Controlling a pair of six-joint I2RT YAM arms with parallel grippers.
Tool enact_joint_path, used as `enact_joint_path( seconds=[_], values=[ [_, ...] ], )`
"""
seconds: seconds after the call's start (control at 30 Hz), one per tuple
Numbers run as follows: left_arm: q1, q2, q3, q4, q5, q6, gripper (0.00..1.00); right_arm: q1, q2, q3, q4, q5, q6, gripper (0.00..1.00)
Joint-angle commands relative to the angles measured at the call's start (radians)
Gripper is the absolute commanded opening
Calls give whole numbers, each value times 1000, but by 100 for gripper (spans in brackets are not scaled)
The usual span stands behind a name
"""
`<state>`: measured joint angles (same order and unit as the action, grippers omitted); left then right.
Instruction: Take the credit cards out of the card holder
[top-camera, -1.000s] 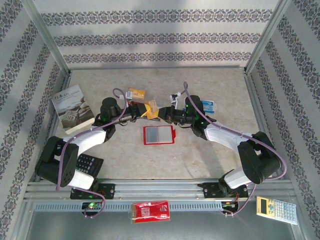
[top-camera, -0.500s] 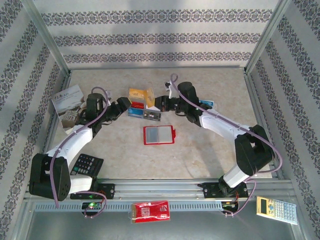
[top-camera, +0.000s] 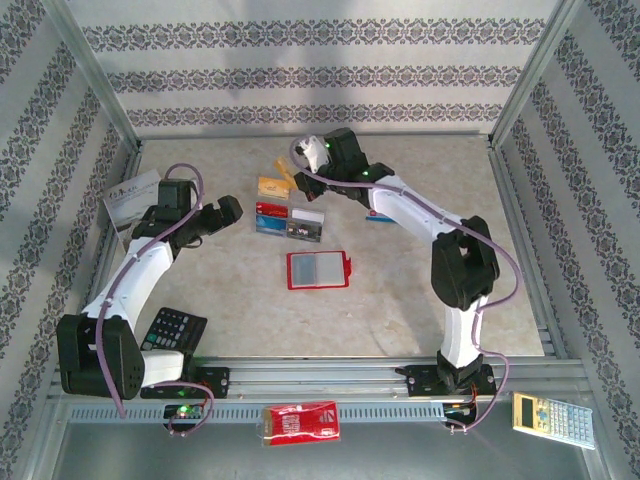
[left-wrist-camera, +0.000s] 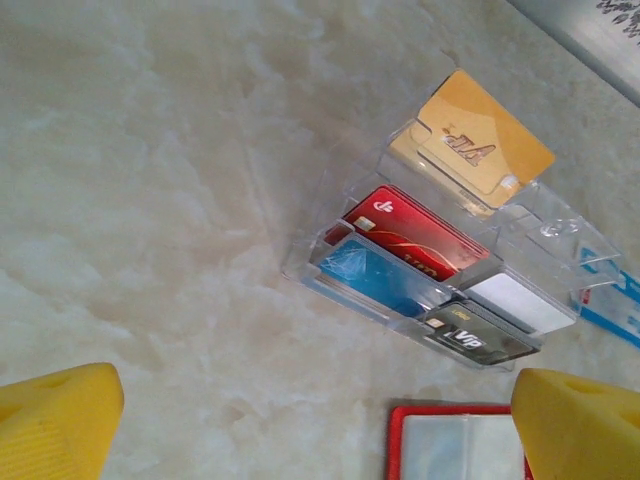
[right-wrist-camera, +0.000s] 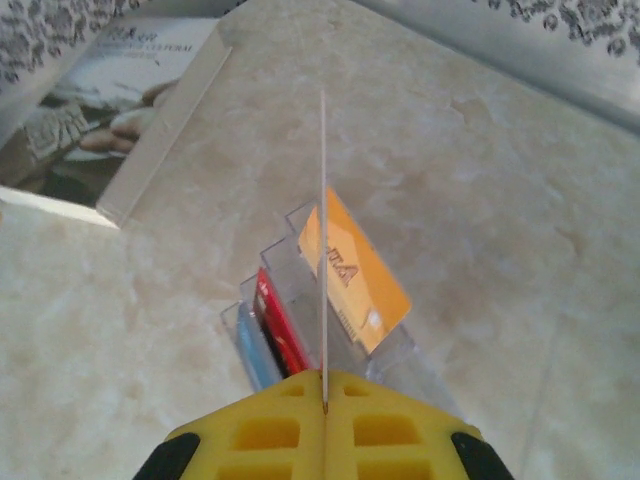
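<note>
The red card holder (top-camera: 318, 270) lies open and flat mid-table, its pale clear pockets up; its corner shows in the left wrist view (left-wrist-camera: 455, 445). My right gripper (top-camera: 290, 172) (right-wrist-camera: 325, 385) is shut on a thin card (right-wrist-camera: 323, 240) seen edge-on, hanging over a clear tiered stand (top-camera: 290, 218). That stand holds an orange card (left-wrist-camera: 485, 135) (right-wrist-camera: 350, 270), a red card (left-wrist-camera: 410, 235), a blue card (left-wrist-camera: 375, 275) and a black card (left-wrist-camera: 475, 340). My left gripper (top-camera: 228, 210) (left-wrist-camera: 315, 430) is open and holds nothing, left of the stand.
A book (top-camera: 135, 200) lies at the far left and a black calculator (top-camera: 170, 330) near the left base. A blue-and-white card (top-camera: 378, 215) lies under the right arm. A red packet (top-camera: 300, 422) and a second calculator (top-camera: 553, 418) sit on the front rail.
My left gripper opened and drew back to the left. My right gripper, still shut, carried the card away from the middle toward the back, over the clear stand.
</note>
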<state>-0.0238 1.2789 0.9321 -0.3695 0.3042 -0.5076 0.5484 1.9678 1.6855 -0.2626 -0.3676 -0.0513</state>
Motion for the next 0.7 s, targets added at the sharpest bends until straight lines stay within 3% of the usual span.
enact_joint_path(
  seconds=[0.0, 0.2, 0.67],
  values=[
    [15, 14, 25, -68, -21, 66, 100, 14, 75, 125, -137, -22, -168, 0],
    [22, 27, 23, -71, -11, 75, 100, 9, 217, 336, -279, -92, -294, 0],
    [28, 56, 31, -86, -1, 80, 100, -13, 382, 565, -429, -139, -439, 0]
  ],
)
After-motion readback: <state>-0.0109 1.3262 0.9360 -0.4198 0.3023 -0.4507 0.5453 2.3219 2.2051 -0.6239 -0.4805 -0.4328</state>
